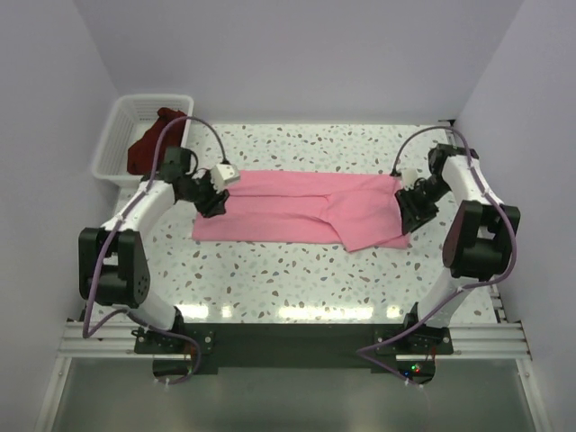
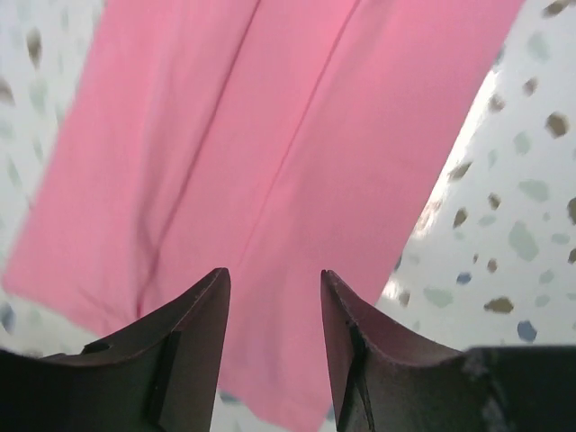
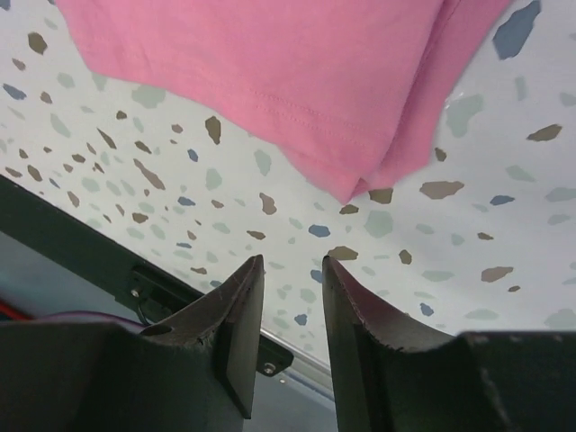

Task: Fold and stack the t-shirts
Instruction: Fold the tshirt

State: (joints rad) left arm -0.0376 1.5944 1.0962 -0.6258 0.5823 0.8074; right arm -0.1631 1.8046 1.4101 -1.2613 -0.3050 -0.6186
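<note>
The light pink t-shirt [image 1: 301, 211] lies flat across the middle of the table as a long folded band. My left gripper [image 1: 213, 203] is open just above its left end; the left wrist view shows pink cloth [image 2: 270, 153] between and beyond the fingers. My right gripper [image 1: 416, 212] is open and empty over bare table just off the shirt's right end, whose hemmed corner [image 3: 355, 175] shows ahead of the fingers. The dark maroon t-shirt [image 1: 151, 144] lies bunched in the white basket [image 1: 121, 135] at the back left.
The speckled tabletop [image 1: 297, 270] has a dark front rail [image 1: 297, 342] at the near edge, also seen in the right wrist view [image 3: 81, 243]. White walls close in on both sides and the back.
</note>
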